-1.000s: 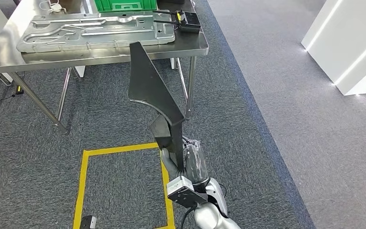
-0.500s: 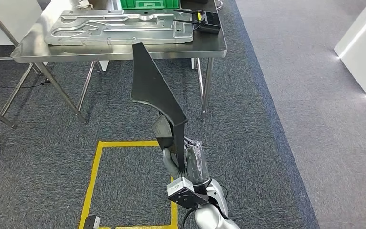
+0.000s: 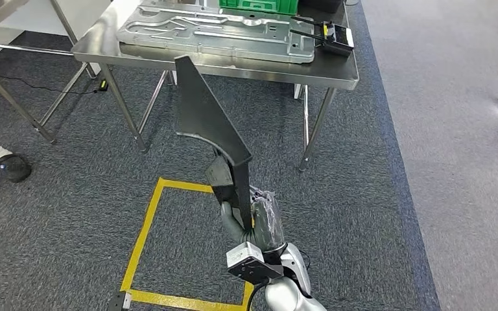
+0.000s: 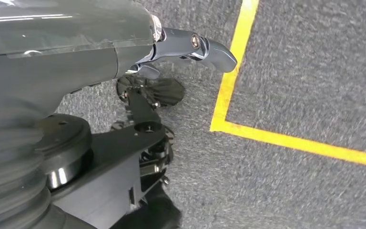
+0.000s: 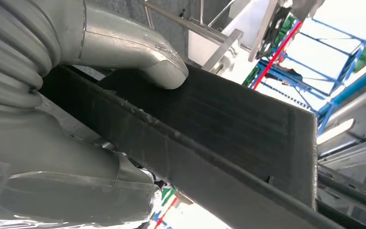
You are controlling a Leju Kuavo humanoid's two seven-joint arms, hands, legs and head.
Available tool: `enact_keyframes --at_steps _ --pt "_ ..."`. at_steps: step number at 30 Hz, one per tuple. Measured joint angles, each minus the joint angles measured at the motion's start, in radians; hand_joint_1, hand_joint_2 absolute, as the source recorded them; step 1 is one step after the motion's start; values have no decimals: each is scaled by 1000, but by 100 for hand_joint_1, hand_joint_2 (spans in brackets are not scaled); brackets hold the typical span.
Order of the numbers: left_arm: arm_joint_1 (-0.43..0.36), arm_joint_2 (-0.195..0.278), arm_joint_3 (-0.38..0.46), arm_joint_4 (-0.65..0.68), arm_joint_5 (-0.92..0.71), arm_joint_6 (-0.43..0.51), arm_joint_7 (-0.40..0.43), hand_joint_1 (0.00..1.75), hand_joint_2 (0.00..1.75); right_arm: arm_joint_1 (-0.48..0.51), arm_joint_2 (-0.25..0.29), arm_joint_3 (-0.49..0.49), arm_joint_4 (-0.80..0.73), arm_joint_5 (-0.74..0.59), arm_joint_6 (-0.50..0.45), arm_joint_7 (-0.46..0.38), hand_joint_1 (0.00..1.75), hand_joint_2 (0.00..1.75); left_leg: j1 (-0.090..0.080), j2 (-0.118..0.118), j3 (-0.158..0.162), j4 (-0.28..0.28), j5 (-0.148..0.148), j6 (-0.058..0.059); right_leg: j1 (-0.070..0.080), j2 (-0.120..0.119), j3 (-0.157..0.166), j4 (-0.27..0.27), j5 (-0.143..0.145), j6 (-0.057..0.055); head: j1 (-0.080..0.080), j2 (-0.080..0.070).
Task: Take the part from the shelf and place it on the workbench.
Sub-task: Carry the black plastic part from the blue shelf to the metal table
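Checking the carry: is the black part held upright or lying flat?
Upright: the black part stands on end above the right hand, which grips its lower end.

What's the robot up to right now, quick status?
Right hand grips black part, upright. Left hand hangs empty, fingers apart. Workbench ahead, metal plate covering much of it.

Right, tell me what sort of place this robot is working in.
Probably a factory or industrial test floor: a steel workbench carries a stamped metal panel, yellow floor tape marks a standing zone on the carpet, and blue racking stands behind the black part.
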Motion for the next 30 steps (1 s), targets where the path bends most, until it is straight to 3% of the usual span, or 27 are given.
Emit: enact_keyframes --at_steps 1,2,4,6,10,17,30 --pt "1 0 0 0 -1 0 1 0 175 2 -1 0 0 8 -4 0 175 175 -3 -7 1 0 0 0 1 2 -11 10 11 -4 0 0" --pt "1 0 0 0 -2 0 2 0 175 3 -2 0 0 13 -7 -1 175 175 -5 -13 2 0 0 1 3 3 -1 -22 41 -11 0 0" --pt "1 -2 0 0 -2 0 3 0 175 3 -2 0 -3 19 -10 -1 175 175 -9 -22 4 0 -1 1 13 10 59 -162 117 -31 0 0" --pt "0 -5 0 0 -2 0 2 0 175 2 -2 0 -8 21 -12 -1 175 175 -10 -25 2 2 -2 -3 21 14 104 -267 156 -44 0 0" --pt "2 -6 1 0 -1 0 1 0 175 3 -2 -1 -10 22 -14 2 175 175 -8 -22 -2 4 -6 -7 23 15 109 -287 159 -25 0 0" --pt "2 -5 6 0 6 2 -8 0 175 3 -2 -4 -10 16 -15 17 175 175 -7 -22 -1 0 -2 -12 23 16 106 -285 160 -31 0 0" --pt "3 -5 20 0 -2 -27 -15 0 175 19 -2 -23 -19 28 -29 20 175 175 -8 -22 -1 0 -2 -13 21 16 107 -285 159 -32 0 0"
